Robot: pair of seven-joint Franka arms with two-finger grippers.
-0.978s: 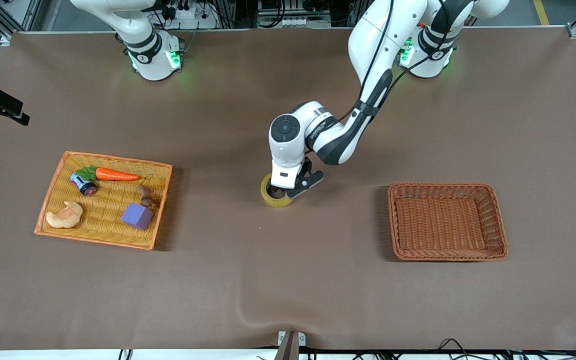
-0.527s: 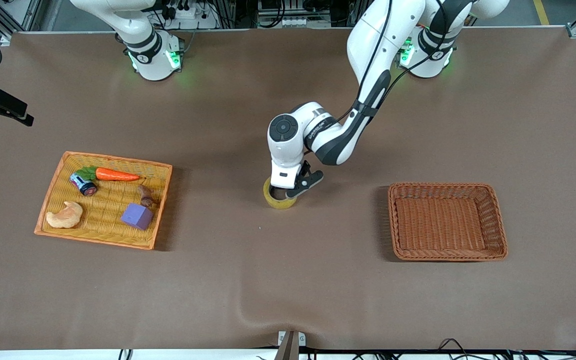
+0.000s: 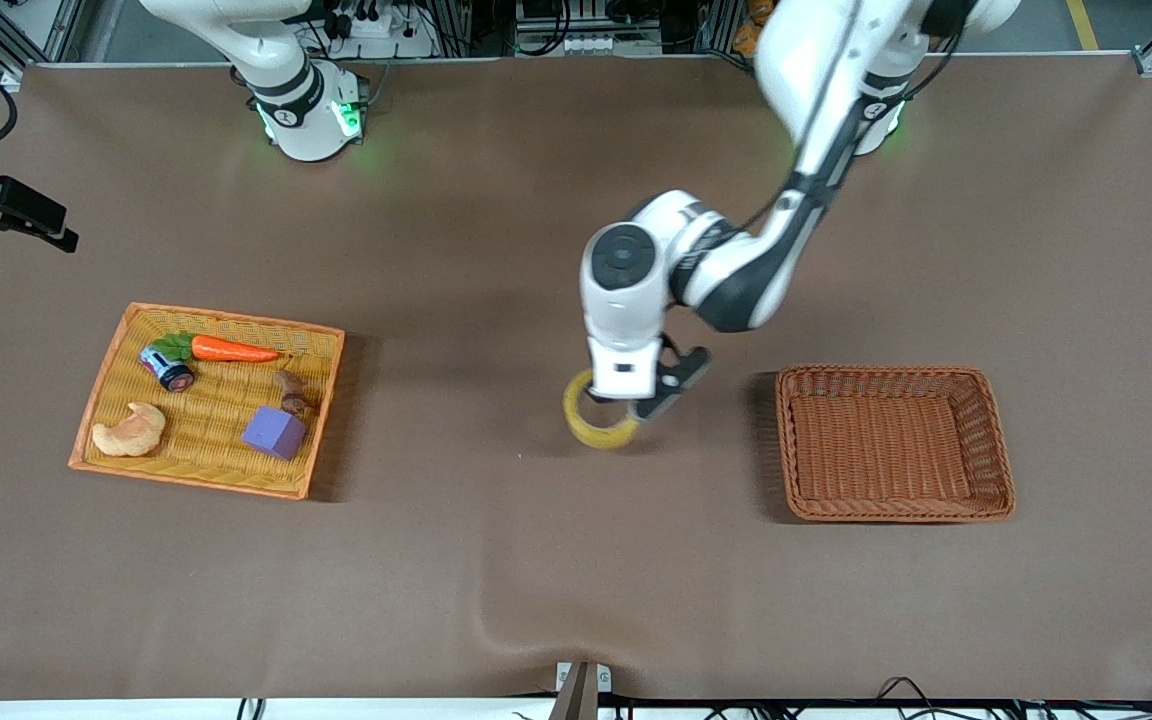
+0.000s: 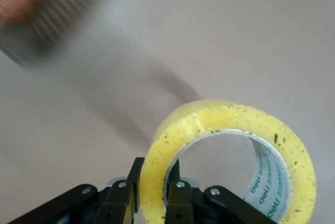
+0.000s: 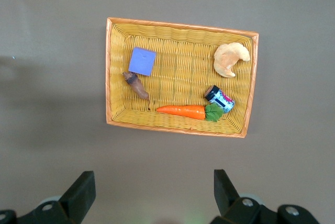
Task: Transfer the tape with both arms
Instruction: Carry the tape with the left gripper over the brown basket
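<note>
Left end effector (image 3: 633, 405) gripping tape (image 3: 598, 428) aloft

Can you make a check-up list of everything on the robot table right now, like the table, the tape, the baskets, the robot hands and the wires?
Surface: brown table cover, with a small ripple at the edge nearest the front camera.
Job's things: tape lifted off the table, held by its wall.
Clutter: yellow basket toward the right arm's end, holding a carrot, croissant, purple cube, small can and a brown piece; brown basket toward the left arm's end, nothing seen in it.
Grippers: left gripper shut on the tape, between the baskets; right gripper open, waiting high over the yellow basket.
Cables: black cable along the left arm.
Surroundings: equipment past the table's edge.
</note>
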